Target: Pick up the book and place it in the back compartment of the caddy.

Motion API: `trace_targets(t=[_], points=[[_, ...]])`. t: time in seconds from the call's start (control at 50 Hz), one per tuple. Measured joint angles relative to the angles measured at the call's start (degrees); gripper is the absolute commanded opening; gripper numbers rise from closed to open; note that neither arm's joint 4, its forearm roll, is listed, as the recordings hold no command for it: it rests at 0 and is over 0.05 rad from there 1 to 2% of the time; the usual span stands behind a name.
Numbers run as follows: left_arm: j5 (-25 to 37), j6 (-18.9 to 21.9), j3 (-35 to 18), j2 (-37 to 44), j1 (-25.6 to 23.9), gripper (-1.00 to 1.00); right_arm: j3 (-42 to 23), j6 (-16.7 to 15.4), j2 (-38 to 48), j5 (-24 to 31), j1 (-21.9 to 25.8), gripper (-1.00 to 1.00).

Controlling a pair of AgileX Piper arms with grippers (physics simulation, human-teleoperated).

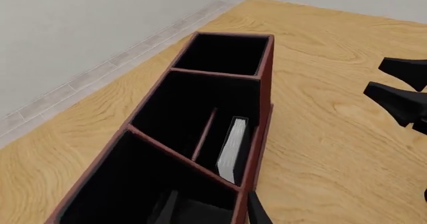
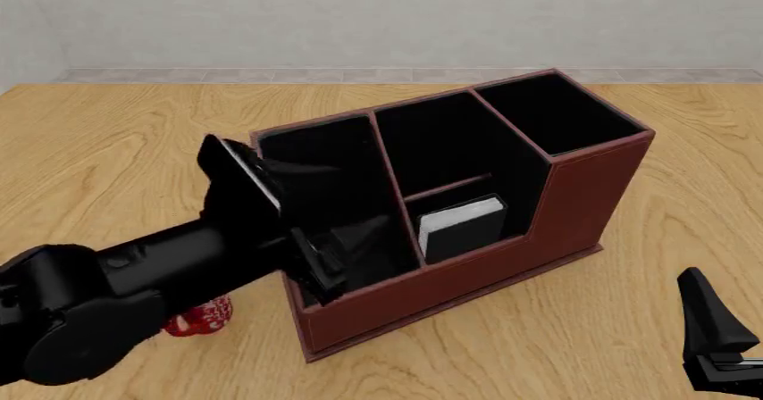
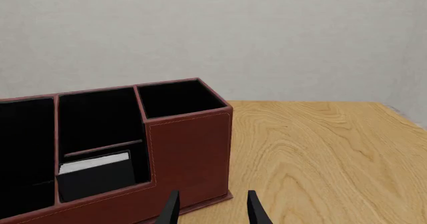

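The small black hardcover book [image 2: 463, 226] is seen upright in the reddish-brown caddy [image 2: 573, 195]'s low-walled pocket, beside the left gripper [image 2: 324, 270], whose jaw state cannot be told

The caddy [image 2: 477, 230] is a reddish-brown rectangular box with black lining, standing upright on the wooden table at an angle to its edges. Dividers split it into several pockets. The book [image 2: 463, 228], black-covered with white page edges facing up, stands upright in the shallow back compartment [image 2: 471, 208], behind the low cut-down wall and beside the tall end pocket.
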Motion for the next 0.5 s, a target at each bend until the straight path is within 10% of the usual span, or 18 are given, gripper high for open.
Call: trace_targets(t=[0.5], points=[[20.7,1.5,9.3,-34.4,11.9,1.0,0.0,0.0,0.0,0.0,0.0,1.0]])
